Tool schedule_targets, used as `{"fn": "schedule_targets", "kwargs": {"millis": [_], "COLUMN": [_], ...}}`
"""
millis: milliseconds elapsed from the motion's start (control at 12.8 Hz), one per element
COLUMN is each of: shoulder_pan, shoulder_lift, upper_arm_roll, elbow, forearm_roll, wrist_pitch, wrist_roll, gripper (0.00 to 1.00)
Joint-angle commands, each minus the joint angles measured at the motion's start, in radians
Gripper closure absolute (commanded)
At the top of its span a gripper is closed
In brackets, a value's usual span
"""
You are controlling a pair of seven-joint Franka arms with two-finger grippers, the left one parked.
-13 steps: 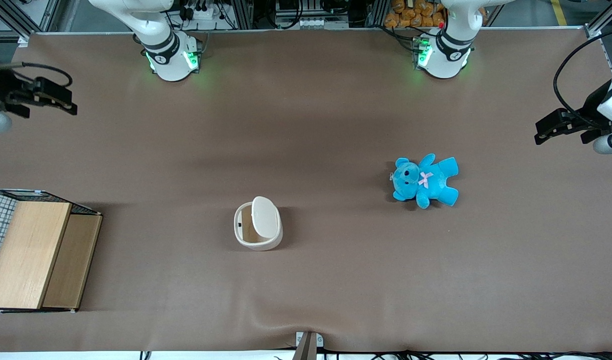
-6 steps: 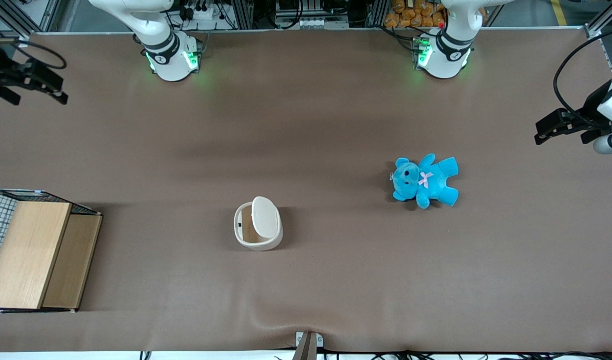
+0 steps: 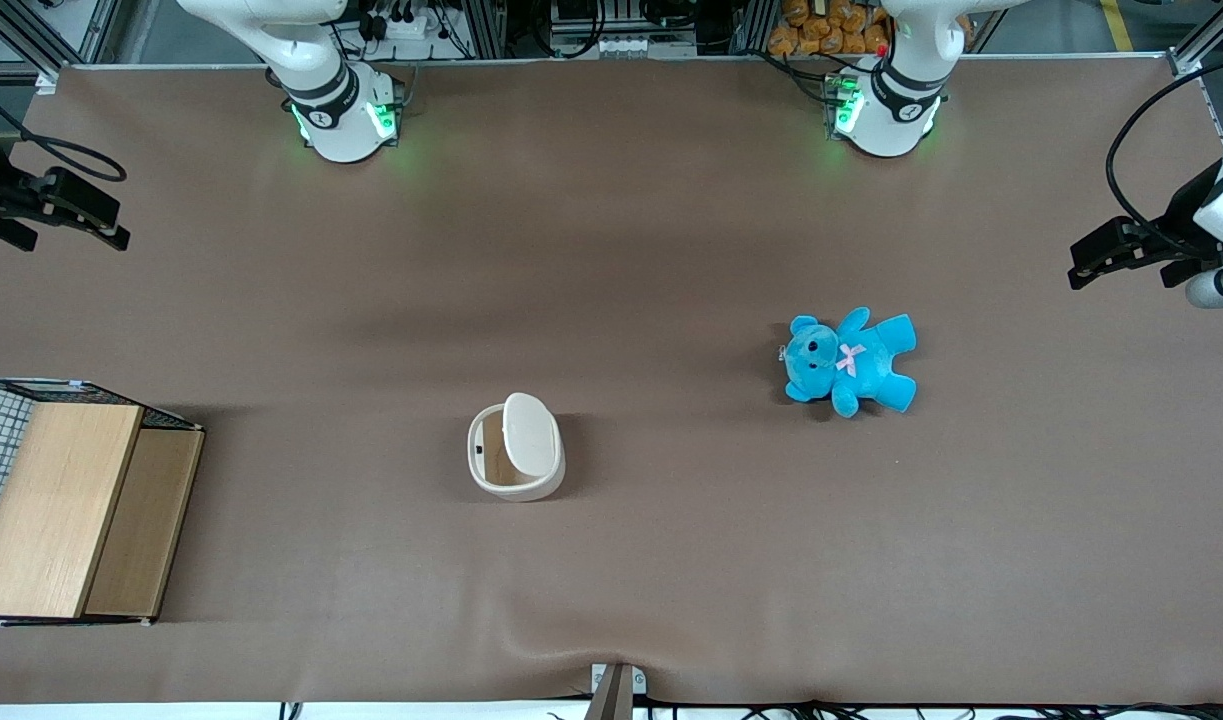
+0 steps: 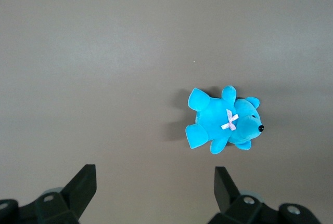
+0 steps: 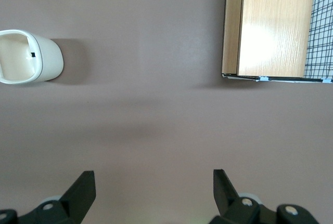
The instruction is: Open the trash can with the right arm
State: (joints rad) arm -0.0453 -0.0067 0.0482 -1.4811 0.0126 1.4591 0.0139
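Observation:
The trash can (image 3: 516,447) is a small cream-white bin standing on the brown table near its middle. Its flat white lid (image 3: 529,432) is tipped up, and the tan inside shows beside it. The bin also shows in the right wrist view (image 5: 28,56) with its mouth uncovered. My right gripper (image 3: 109,228) hangs above the table at the working arm's end, well apart from the bin and farther from the front camera than it. In the right wrist view the gripper (image 5: 153,174) is open and empty over bare table.
A wooden box with wire mesh (image 3: 71,510) stands at the working arm's end near the front edge and shows in the right wrist view (image 5: 270,26). A blue teddy bear (image 3: 851,362) lies toward the parked arm's end.
My right gripper swung away from the front camera, then came back nearer. It ends slightly closer to the table's end than a second ago. The trash can and lid have not moved.

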Motion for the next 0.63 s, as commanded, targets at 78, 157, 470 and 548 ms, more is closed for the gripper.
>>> {"fn": "schedule_targets", "kwargs": {"millis": [78,157,470,548], "shoulder_pan": [-0.004,-0.004,-0.002,-0.002], "shoulder_lift": [0.037,0.037,0.039,0.039], "upper_arm_roll": [0.006,0.006,0.004,0.006], "elbow": [0.053,0.054,0.058,0.058], "forearm_roll": [-0.010,-0.010,-0.017,-0.022], "wrist_pitch": [-0.006,-0.006,-0.005,-0.003], "wrist_roll": [-0.006,-0.008,-0.008,-0.011], "gripper": [0.00,0.00,0.00,0.00]}}
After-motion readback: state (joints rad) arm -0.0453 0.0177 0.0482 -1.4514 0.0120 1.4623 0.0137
